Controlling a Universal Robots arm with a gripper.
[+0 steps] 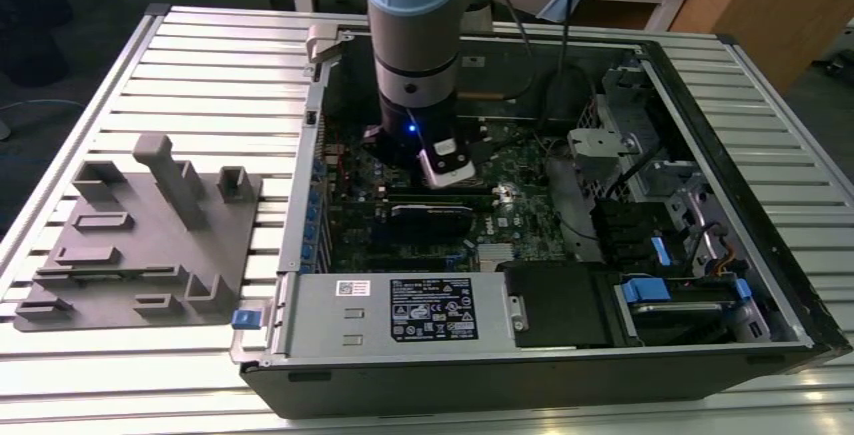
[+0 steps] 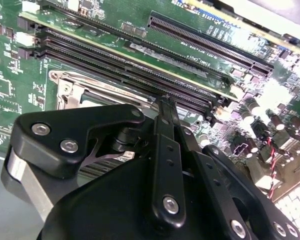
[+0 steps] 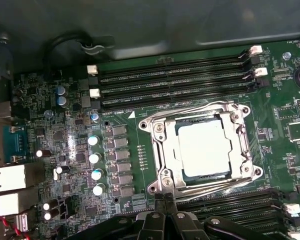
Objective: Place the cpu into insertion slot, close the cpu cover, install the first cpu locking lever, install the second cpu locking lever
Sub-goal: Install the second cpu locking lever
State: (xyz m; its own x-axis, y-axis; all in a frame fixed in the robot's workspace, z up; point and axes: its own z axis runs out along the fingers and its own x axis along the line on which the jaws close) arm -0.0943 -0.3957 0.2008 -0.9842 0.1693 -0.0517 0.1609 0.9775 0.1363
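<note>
One cpu (image 3: 206, 149), light, rigid and fragile underneath by my guess, sits in the insertion slot (image 3: 160, 150) beneath the shut cpu cover (image 3: 240, 145), while the tool (image 3: 163, 199), fingers pinched together on nothing, hovers by the socket's edge.

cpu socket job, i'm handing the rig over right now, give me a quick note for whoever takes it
Gripper: fingers together, holding nothing, tips at the socket's edge beside the memory slots.
Cpu: seated in the insertion slot on the green board, inside the open computer case.
Cpu cover: down around the chip.
Locking levers: wire levers lie along the frame's sides; whether they are latched cannot be told.
Left: confirm both levers.
</note>
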